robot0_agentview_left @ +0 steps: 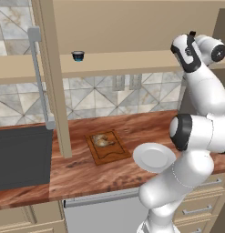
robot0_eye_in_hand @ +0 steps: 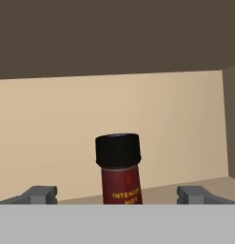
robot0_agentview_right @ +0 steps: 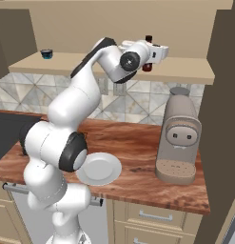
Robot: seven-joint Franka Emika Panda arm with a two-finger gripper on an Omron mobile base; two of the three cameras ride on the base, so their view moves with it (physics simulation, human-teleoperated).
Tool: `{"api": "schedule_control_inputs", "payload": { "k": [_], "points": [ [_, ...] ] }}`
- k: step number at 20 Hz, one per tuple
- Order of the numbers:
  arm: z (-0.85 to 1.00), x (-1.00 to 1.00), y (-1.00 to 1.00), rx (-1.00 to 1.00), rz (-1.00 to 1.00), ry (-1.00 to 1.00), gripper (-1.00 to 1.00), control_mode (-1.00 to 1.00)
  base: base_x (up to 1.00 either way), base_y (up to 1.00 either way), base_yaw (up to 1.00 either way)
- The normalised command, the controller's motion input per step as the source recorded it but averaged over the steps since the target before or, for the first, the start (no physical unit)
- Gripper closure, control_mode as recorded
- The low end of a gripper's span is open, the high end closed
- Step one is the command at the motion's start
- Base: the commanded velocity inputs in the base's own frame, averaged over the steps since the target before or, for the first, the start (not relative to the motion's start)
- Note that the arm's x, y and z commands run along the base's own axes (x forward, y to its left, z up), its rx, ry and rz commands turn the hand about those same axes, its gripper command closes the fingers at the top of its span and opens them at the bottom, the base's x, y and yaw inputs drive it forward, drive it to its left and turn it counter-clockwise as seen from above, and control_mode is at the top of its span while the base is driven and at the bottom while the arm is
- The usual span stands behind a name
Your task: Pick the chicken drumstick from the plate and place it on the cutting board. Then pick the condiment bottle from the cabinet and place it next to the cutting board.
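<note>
White and round, the plate sits bare at the near edge of the reddish wood counter, just in front of the arm's base. A little farther back and to its left lies the cutting board, a brown wooden rectangle with a groove near its edge, and the chicken drumstick rests on the board's far half. To the left of the board a dark sink is let into the counter, and the open tan door of the cabinet hangs between the two. Far to the right on the counter stands a beige coffee machine.

Higher and farther back, along the tiled wall, runs the cabinet's long horizontal shelf. A small dark blue-rimmed cup stands on its left part. On its right part stands the condiment bottle, upright, dark red with a black cap. The gripper is raised to shelf height and aimed at the bottle; in the hand view the two fingertips sit wide apart on either side of it, so the jaws are spread and clear of the bottle, gripping nothing.
</note>
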Motion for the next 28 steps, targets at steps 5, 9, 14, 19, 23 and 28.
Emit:
{"api": "schedule_control_inputs", "payload": {
  "k": [5, 9, 14, 19, 23, 28],
  "points": [
    [-0.02, 0.09, -0.04, 0.0, 0.0, 0.0, -1.0, -1.0, 0.0, 0.0, 0.0],
    [-0.02, 0.11, -0.04, 0.0, 0.0, 0.0, -1.0, -1.0, 0.0, 0.0, 0.0],
    [-0.02, 0.14, -0.06, 0.01, 0.0, 0.0, -1.0, -1.0, 0.0, 0.0, 0.0],
    [-0.02, 0.17, -0.07, 0.01, 0.0, 0.0, -1.0, -1.0, 0.0, 0.0, 0.0],
    [-0.01, 0.15, -0.07, 0.01, 0.0, 0.0, -1.0, -1.0, 0.0, 0.0, 0.0],
    [-0.01, 0.1, -0.06, 0.01, 0.0, 0.0, -1.0, -1.0, 0.0, 0.0, 0.0]
  ]
}}
